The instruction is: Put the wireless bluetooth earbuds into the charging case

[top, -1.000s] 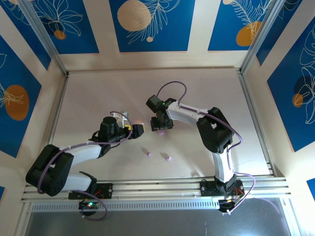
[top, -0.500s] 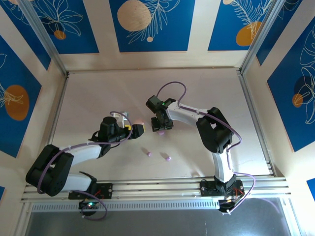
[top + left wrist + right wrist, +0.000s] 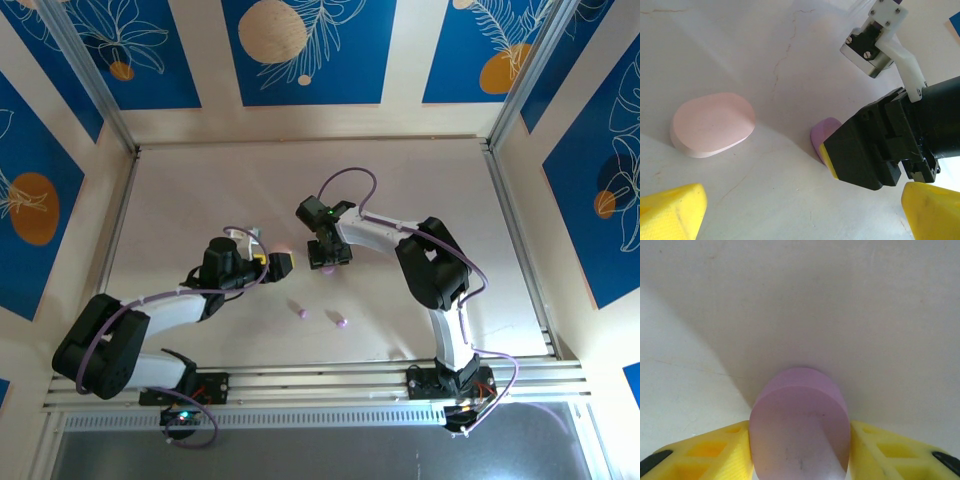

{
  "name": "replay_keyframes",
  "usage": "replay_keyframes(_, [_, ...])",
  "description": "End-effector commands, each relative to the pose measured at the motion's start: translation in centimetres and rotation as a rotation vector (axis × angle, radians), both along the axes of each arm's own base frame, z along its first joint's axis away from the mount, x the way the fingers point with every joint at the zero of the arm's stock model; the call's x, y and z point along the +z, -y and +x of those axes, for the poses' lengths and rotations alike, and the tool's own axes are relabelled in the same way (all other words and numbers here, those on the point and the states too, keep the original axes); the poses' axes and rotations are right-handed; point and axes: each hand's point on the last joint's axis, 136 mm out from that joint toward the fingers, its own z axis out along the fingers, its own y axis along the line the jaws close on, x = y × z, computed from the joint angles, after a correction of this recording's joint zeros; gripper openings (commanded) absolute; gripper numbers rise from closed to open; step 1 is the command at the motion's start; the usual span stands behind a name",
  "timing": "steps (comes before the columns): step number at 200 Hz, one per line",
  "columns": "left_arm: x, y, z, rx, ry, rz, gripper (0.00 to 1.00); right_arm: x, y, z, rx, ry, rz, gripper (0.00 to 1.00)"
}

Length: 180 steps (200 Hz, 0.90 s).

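My right gripper (image 3: pixel 327 260) is shut on the light purple oval charging case (image 3: pixel 799 415), its yellow fingers (image 3: pixel 715 452) pressed against both sides, low over the table. The case (image 3: pixel 822 134) also peeks out beside the right gripper's black jaw in the left wrist view. Two light purple earbuds (image 3: pixel 302 313) (image 3: pixel 341 322) lie loose on the table nearer the arm bases. My left gripper (image 3: pixel 281 265) stands open just left of the right one, its fingers (image 3: pixel 670 212) wide apart with nothing between them.
A pale pink oval case (image 3: pixel 712 124) lies flat on the white table (image 3: pixel 420 180), left of the purple one. Metal frame posts stand at the table's back corners, and a rail runs along the near edge (image 3: pixel 320 380).
My right gripper's jaws have drawn in a little onto the purple case. The left arm has not moved.
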Motion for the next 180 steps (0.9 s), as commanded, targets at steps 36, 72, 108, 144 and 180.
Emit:
replay_keyframes(36, [1.0,0.5,0.5,-0.009,0.033,-0.001,1.0,0.8,-0.4,0.1,0.012,0.006,0.008,0.51])
replay_keyframes(72, [1.0,0.5,0.5,-0.009,0.033,-0.001,1.0,1.4,-0.4,0.1,0.011,0.019,0.022,0.52])
replay_keyframes(108, [1.0,0.5,0.5,-0.009,0.034,-0.001,1.0,1.7,-0.5,0.0,0.012,0.021,0.031,0.53])
replay_keyframes(144, [1.0,0.5,0.5,-0.008,0.034,-0.001,1.0,1.9,-0.5,0.1,0.012,0.027,0.039,0.52])
replay_keyframes(180, [1.0,0.5,0.5,-0.009,0.033,-0.001,1.0,2.0,-0.6,0.0,0.014,0.028,0.046,0.51])
